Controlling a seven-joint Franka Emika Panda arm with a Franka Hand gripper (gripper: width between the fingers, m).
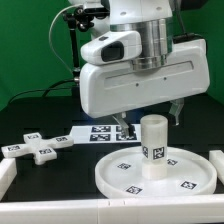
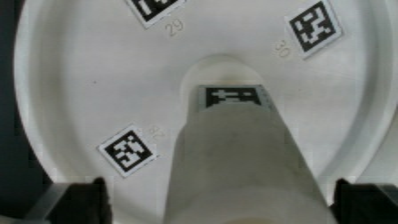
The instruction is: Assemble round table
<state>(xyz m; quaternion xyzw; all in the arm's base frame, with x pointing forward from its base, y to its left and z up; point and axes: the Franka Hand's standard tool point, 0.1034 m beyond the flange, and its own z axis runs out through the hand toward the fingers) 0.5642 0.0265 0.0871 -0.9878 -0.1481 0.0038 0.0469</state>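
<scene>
On the black tabletop (image 1: 30, 120), the large rimmed white plastic round disc (image 1: 112, 178) lies close to a white border strip (image 1: 60, 212), w/ bare room btwn it & the white cross-shaped piece (image 1: 38, 148) at the exterior view's left. The short thick white cylinder leg (image 1: 152, 147) stands upright on disc; two-finger gripper (image 2: 217, 203) straddles it, jaws spread wide, gripping nothing.

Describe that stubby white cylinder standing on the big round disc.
The leg is a short, thick white cylinder, plastic by its look, with a black-and-white square tag on its side. It stands upright near the middle of the round disc, its base resting on the disc's raised round socket.
</scene>
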